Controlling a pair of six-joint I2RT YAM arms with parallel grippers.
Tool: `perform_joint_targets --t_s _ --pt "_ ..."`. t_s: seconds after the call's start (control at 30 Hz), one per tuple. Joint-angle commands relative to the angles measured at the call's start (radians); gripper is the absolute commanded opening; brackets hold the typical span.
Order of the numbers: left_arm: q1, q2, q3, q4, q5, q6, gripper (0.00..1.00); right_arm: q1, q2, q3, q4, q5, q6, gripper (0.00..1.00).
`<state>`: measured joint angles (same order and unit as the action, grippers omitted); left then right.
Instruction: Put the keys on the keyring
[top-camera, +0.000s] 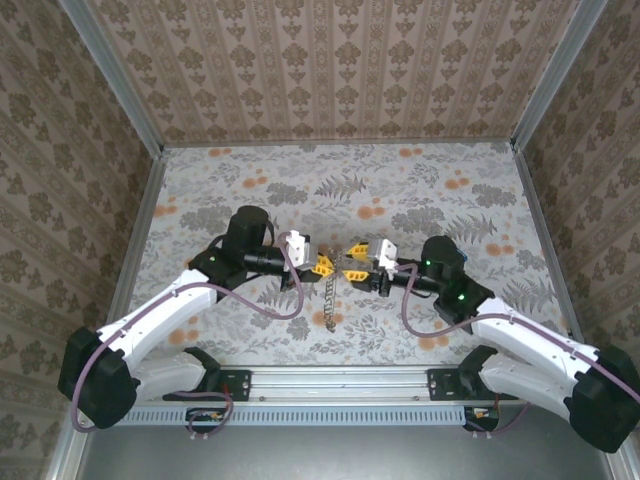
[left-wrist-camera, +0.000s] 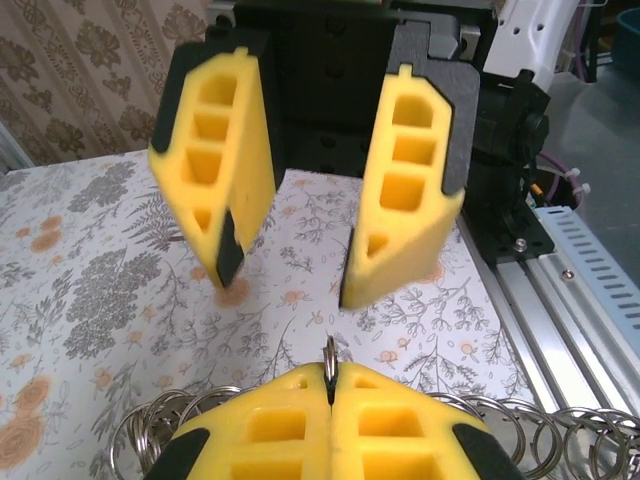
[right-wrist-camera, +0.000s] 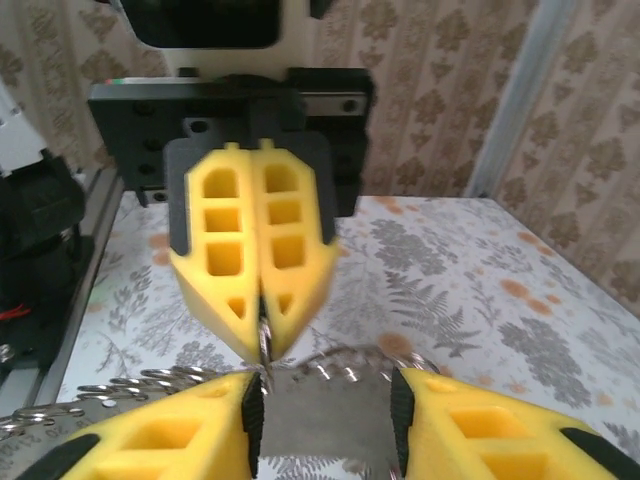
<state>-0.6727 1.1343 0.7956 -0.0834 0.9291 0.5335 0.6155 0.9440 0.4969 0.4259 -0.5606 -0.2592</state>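
Left wrist — your left gripper jaws pressed together, pinching a ring of the keyring; beyond it your right gripper jaws stand apart | top view — the keyring's chain runs from the fingertips toward the bases.

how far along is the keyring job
Done: the left hand is shut on one ring of the keyring. In hand: the right hand faces it, open, tips near that ring. Left: threading the keys, apparently all of them.
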Motion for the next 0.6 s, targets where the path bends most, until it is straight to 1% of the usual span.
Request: perform_joint_targets --t_s 0.0,0.03,0.1,0.17,0.2,0.23,0.27,0.37,0.43,0.47,0.53,0.57 --pt "0.007 -0.028 0.008 -0.013 -0.015 0.025 0.00 -0.040 -0.062 -0.068 0.089 0.117 0.083 0.48" --pt "0.009 -0.028 0.007 -0.013 -0.019 0.023 0.00 -0.054 -0.080 -0.082 0.078 0.195 0.112 0.50" --pt "0.012 -0.028 0.002 -0.013 -0.027 0.017 0.00 -0.074 -0.105 -0.082 0.004 0.391 0.178 0.59" --pt "0.014 -0.031 -0.001 -0.015 -0.031 0.015 0.00 -0.104 -0.111 -0.057 -0.114 0.651 0.295 0.76" --pt "0.015 -0.033 -0.005 -0.014 -0.032 0.015 0.00 -0.119 -0.105 -0.036 -0.190 0.774 0.360 0.80" --pt "0.017 -0.034 -0.007 -0.015 -0.035 0.015 0.00 -0.148 -0.093 -0.002 -0.283 0.877 0.437 0.79" --pt "0.020 -0.036 -0.010 -0.014 -0.035 0.015 0.00 -0.191 -0.074 0.038 -0.396 0.920 0.498 0.74" --pt "0.030 -0.035 -0.018 -0.013 -0.031 0.015 0.00 -0.350 0.012 0.149 -0.665 0.919 0.659 0.66" --pt "0.035 -0.034 -0.027 -0.012 -0.022 0.020 0.00 -0.462 0.090 0.225 -0.812 0.868 0.774 0.63" --pt "0.038 -0.031 -0.031 -0.009 -0.019 0.021 0.00 -0.519 0.136 0.258 -0.871 0.821 0.817 0.61" --pt "0.042 -0.026 -0.041 0.008 -0.013 0.019 0.00 -0.590 0.226 0.303 -0.919 0.738 0.838 0.60" --pt "0.045 -0.021 -0.048 0.024 -0.011 0.011 0.00 -0.614 0.275 0.326 -0.939 0.718 0.838 0.59"
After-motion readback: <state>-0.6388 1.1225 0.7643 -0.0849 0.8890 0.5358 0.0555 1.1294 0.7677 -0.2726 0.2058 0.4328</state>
